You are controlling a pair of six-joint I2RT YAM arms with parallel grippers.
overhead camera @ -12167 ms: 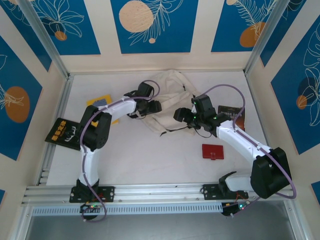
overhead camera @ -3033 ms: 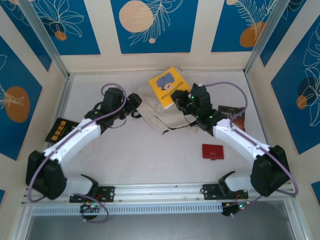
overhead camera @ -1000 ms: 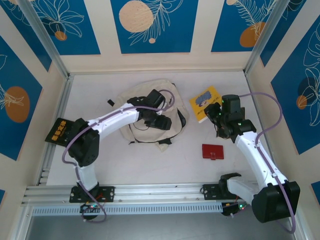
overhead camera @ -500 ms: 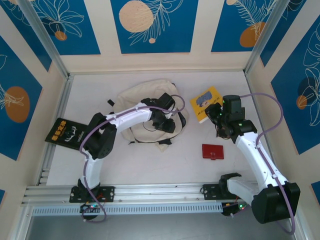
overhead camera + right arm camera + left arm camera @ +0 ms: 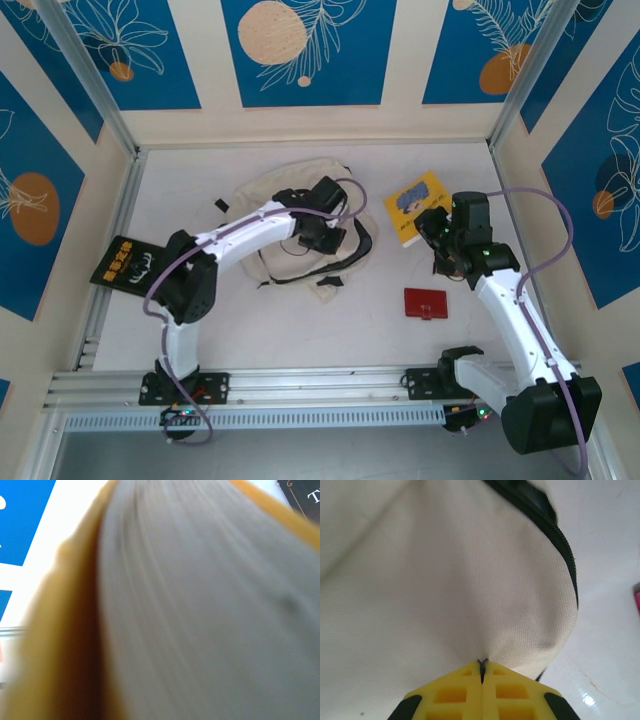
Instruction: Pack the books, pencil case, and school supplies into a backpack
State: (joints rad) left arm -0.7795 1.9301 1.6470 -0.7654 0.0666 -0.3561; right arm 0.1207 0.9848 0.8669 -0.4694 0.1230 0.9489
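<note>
Pale table (image 5: 300, 330) (blue-and-cream walls (image 5: 310, 60) around) bears backpack (image 5: 265, 192)

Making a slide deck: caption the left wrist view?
Left gripper, shut, at the bulging side of the soft cream-white fabric backpack, its black zipper curving above.

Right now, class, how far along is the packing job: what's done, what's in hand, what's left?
Done: nothing looks packed. In hand: the left gripper pinches the backpack; the right gripper holds the yellow book beside it. Left: that book, the pencil case, the black book and the brown book have yet to go in.
</note>
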